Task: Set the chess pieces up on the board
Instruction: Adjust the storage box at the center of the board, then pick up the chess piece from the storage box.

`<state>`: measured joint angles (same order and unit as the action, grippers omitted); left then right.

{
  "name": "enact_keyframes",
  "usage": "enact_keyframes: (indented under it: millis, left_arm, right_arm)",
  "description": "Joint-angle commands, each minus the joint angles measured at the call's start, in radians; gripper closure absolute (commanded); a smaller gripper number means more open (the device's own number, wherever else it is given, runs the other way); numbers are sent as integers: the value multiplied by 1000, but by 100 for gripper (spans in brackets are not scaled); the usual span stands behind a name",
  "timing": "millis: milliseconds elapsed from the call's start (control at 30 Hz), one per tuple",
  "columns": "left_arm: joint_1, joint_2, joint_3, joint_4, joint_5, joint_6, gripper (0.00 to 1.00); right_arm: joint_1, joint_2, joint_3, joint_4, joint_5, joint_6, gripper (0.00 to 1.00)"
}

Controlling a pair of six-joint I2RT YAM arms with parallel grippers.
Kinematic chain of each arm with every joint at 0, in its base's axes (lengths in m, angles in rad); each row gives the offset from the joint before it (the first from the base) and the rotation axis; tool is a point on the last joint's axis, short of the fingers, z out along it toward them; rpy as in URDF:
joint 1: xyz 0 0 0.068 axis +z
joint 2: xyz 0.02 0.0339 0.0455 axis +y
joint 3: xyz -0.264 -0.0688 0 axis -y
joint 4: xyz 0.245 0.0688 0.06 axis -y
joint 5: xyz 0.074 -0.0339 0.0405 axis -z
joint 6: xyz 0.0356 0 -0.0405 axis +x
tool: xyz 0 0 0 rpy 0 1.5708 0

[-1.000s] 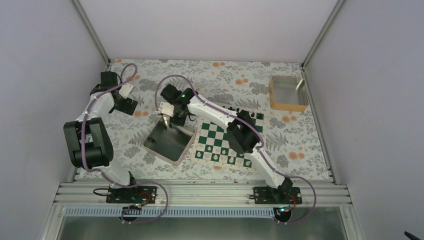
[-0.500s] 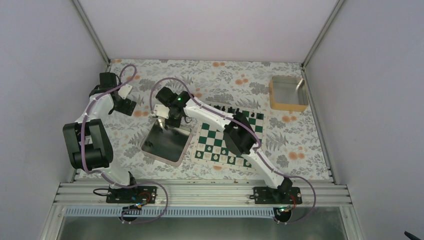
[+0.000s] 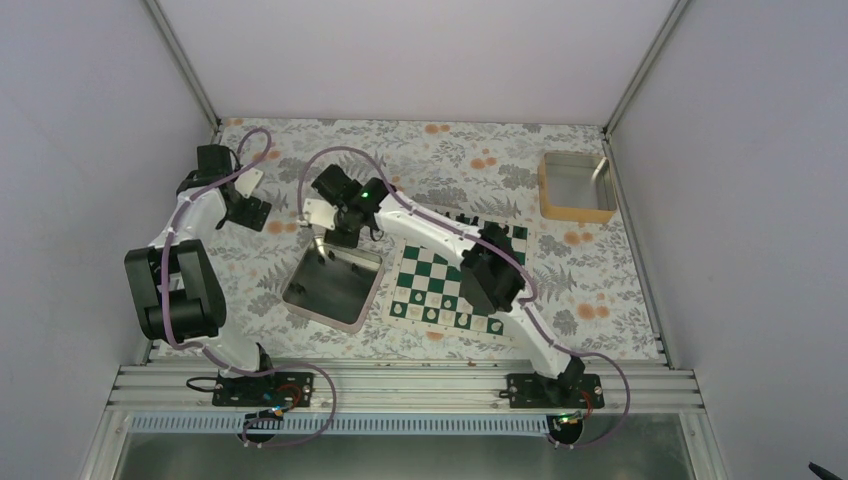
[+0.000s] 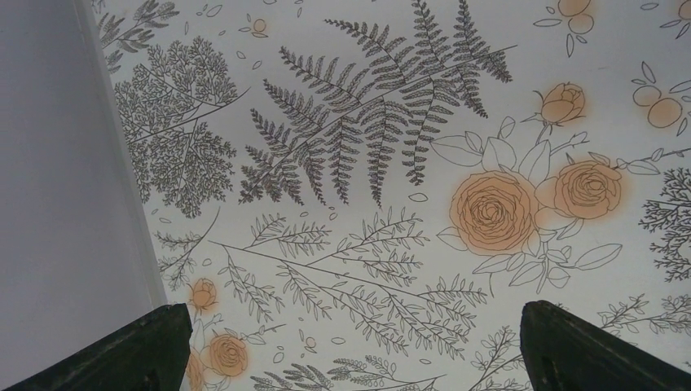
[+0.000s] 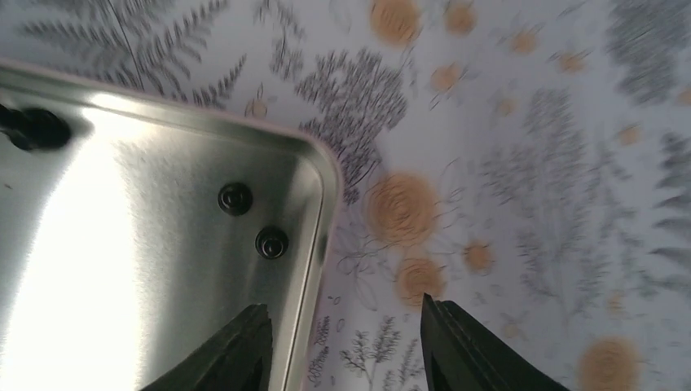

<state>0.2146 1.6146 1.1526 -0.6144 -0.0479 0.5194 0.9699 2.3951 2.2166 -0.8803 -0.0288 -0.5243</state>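
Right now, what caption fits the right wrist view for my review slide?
Open right tool poised over a corner of the metal tray, two black chess pieces just ahead inside it.

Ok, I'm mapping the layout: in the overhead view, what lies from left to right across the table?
left hand → metal tray → chessboard → yellow box

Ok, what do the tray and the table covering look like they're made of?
The tray looks like brushed metal, probably steel: silvery, with bright glare, soft reflections and a raised rounded rim. The table covering looks like a matte printed sheet, cloth or vinyl, I cannot tell which: it shows a flat fern and rose pattern with no shine.
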Motion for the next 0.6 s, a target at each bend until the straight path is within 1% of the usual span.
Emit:
enact_keyframes:
  millis: [0, 67, 233, 333, 467, 567]
  left_arm:
    - [9, -36, 21, 20, 37, -20, 0]
    - [10, -38, 16, 24, 53, -35, 0]
    - [10, -54, -10, 42, 75, -69, 0]
    - [11, -73, -31, 60, 86, -89, 0]
    - [12, -103, -59, 103, 95, -118, 0]
    - [14, -124, -74, 121, 104, -139, 0]
  right_arm:
    - [31, -108, 4, 33, -39, -15, 54]
    - [37, -112, 5, 20, -113, -6, 57]
    - [43, -92, -7, 12, -310, 15, 61]
    - [54, -95, -55, 60, -353, 24, 64]
    - [84, -84, -109, 113, -369, 26, 64]
    - [100, -57, -115, 128, -371, 23, 65]
